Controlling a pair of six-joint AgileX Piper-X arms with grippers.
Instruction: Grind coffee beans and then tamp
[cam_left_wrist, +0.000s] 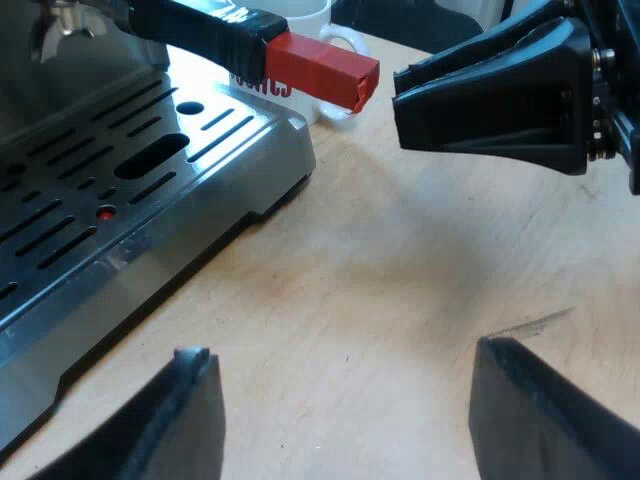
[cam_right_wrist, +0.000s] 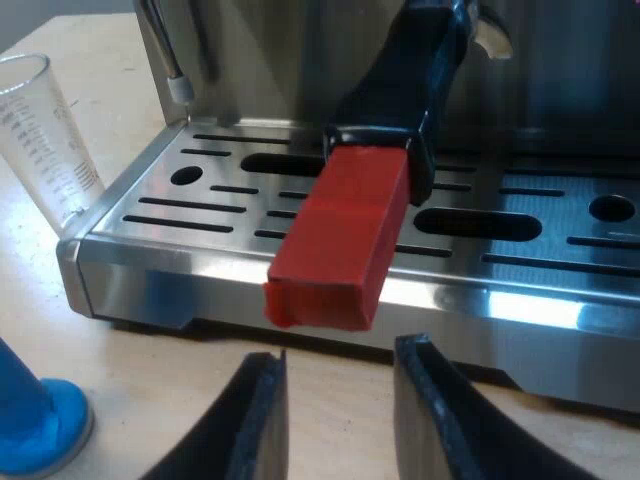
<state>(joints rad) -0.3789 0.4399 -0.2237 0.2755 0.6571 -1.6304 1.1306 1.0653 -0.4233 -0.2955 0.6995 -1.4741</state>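
Note:
The holder's dark handle (cam_right_wrist: 400, 90) juts out from the espresso machine's front over the drip tray (cam_right_wrist: 200, 215) and ends in a red block (cam_right_wrist: 340, 235). My right gripper (cam_right_wrist: 338, 415) is open just short of that red end, its gap in line with it and nothing between the fingers. From the left wrist view the red end (cam_left_wrist: 322, 66) points at the right gripper (cam_left_wrist: 490, 95), a short gap apart. My left gripper (cam_left_wrist: 345, 415) is open low over the bare wooden table (cam_left_wrist: 400, 260), beside the drip tray (cam_left_wrist: 120, 200).
A measuring glass (cam_right_wrist: 45, 140) stands at the tray's corner, and a blue tamper (cam_right_wrist: 35, 425) sits on the table near it. The steam wand (cam_right_wrist: 165, 50) hangs over the tray. A white mug (cam_left_wrist: 310, 30) stands behind the red end.

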